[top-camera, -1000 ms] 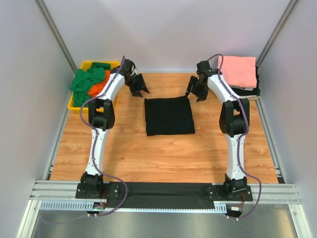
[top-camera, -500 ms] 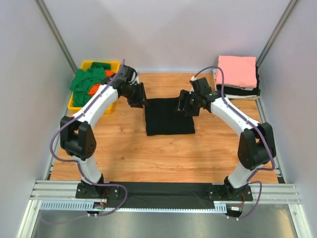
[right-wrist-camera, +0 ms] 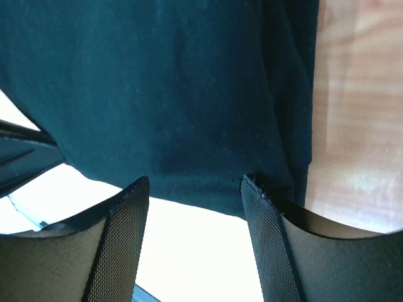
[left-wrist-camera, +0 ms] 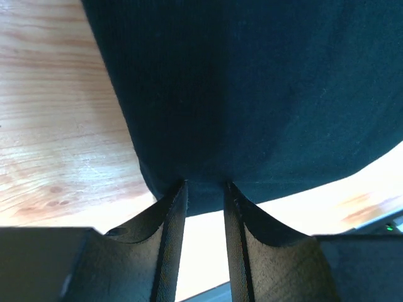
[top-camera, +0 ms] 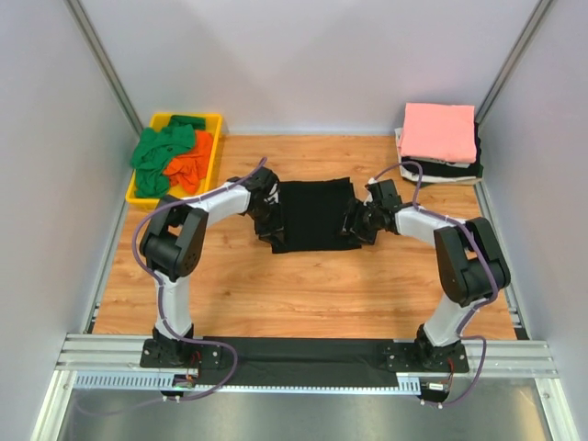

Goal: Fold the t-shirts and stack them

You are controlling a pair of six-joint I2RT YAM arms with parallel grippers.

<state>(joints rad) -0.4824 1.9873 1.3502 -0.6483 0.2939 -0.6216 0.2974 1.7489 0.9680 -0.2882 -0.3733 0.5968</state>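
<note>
Both arms have dropped onto the folded black cloth t-shirt [top-camera: 312, 209] mid-table [top-camera: 276, 285], left end effector [left-wrist-camera: 204, 184] narrowing at its left edge, grip unclear, right end effector [right-wrist-camera: 195, 179] still partly open at its right edge, so another fold looks imminent.

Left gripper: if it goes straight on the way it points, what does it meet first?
The black t-shirt. In the left wrist view its edge lies right at the tips of the left gripper, apparently between them, with nothing in front. Contact is hard to judge.
</note>
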